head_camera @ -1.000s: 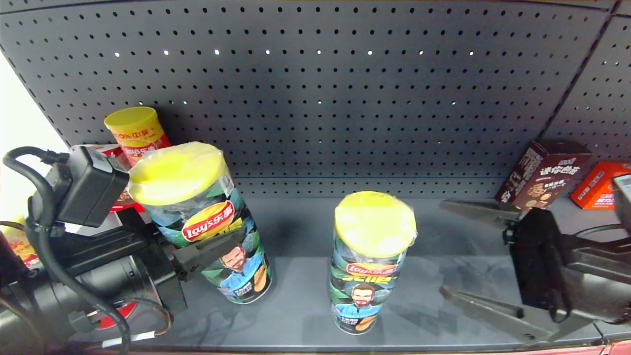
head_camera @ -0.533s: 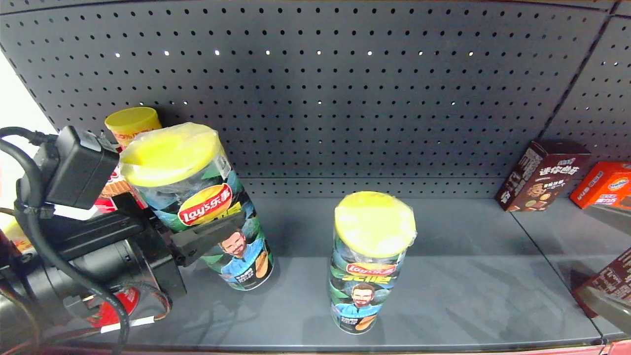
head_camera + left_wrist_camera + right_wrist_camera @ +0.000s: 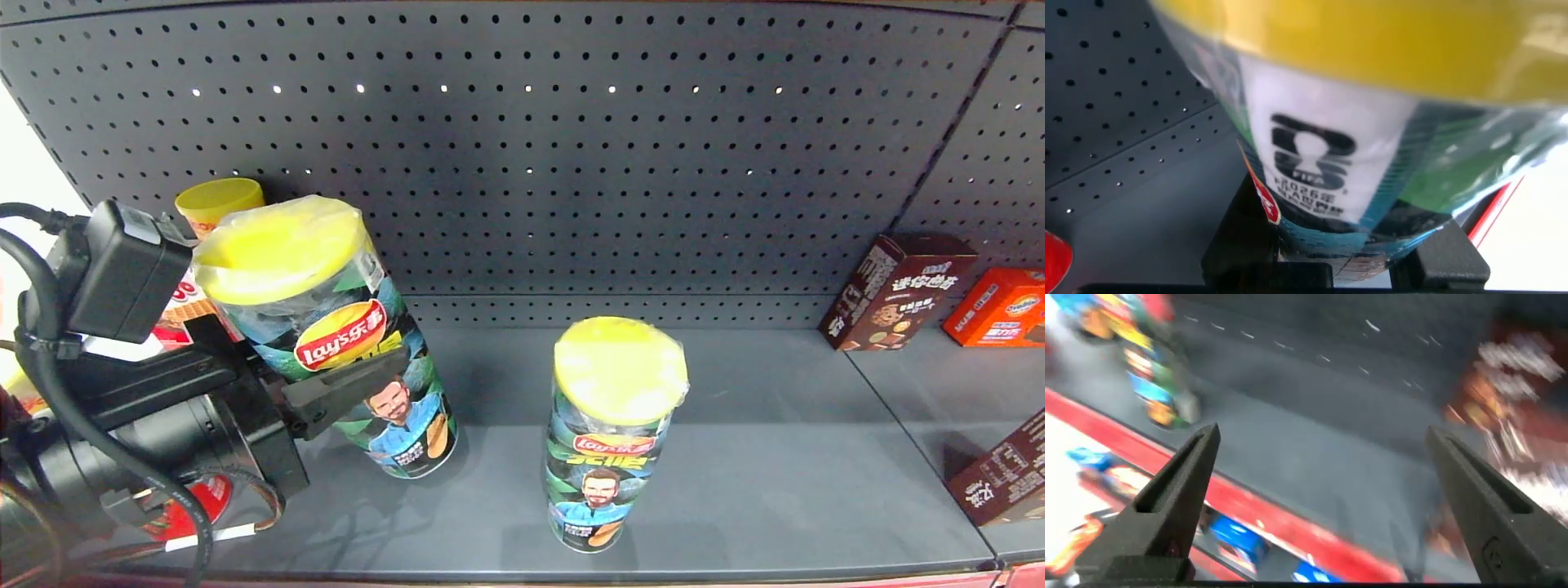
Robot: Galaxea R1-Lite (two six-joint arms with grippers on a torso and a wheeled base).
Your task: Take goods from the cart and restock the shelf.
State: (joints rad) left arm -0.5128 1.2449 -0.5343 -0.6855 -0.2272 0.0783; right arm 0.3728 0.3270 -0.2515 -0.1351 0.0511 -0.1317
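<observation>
The left hand (image 3: 347, 380) grips a tall chip can (image 3: 326, 327) at the left end of the shelf (image 3: 775, 490).
The can has moved a little toward the back since a second ago, and it leans. The right hand (image 3: 1323, 433) has pulled away from the shelf's right end, its fingers spread wide and holding nothing. The round can has a yellow lid (image 3: 277, 245) under crinkly clear wrap. A second can (image 3: 608, 441) stands upright near the middle of the front edge.
</observation>
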